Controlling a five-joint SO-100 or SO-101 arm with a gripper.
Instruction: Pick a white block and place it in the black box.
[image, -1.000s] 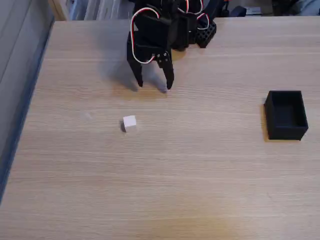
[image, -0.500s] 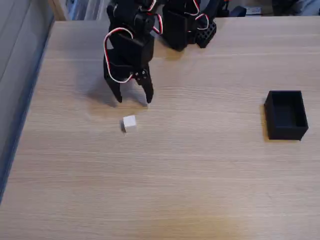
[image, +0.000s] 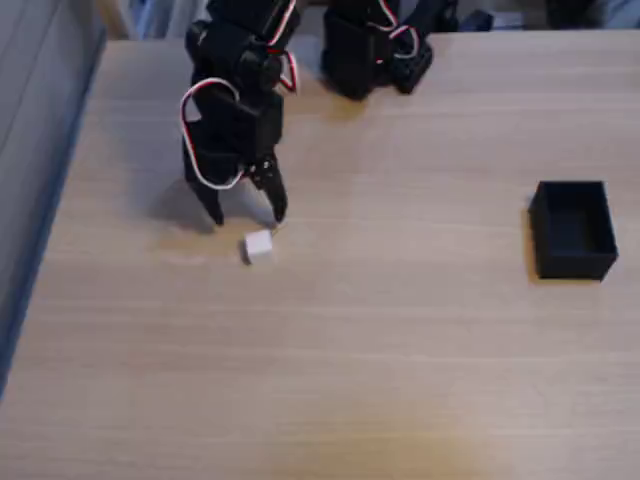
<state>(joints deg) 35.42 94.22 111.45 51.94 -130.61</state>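
Observation:
A small white block (image: 258, 245) lies on the wooden table, left of centre in the fixed view. My gripper (image: 247, 215) hangs just behind and above it, open, its two black fingers pointing down with nothing between them. The right fingertip is close to the block's upper right corner. The black box (image: 572, 229) stands open-topped far to the right, near the table's right side.
The arm's black base (image: 375, 45) with red and white wires sits at the back centre. The table's left edge (image: 60, 200) runs diagonally beside a grey floor strip. Bare wood lies between block and box.
The arm has swung left and toward the front over the last second, bringing the open gripper from behind centre to just behind the white block. Block and box have not moved.

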